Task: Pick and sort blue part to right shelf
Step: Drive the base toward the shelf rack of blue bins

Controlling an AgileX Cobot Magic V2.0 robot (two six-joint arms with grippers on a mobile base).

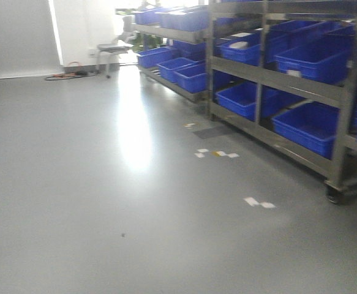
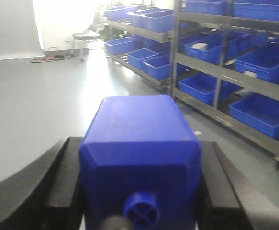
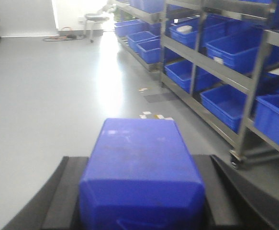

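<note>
Blue part sits clamped between the pads of the right gripper, picked already; the left gripper seemingly pinches a knobbed blue block. Shelf stands ahead-right of it, delivery not yet made

Shelving racks along the right, bins on their tiers (a stool far behind), floor to the left

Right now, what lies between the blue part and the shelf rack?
In the right wrist view, only grey floor: small white scraps just beyond the blue part held by the right pincer, and a dark patch near the shelf rack.
</note>
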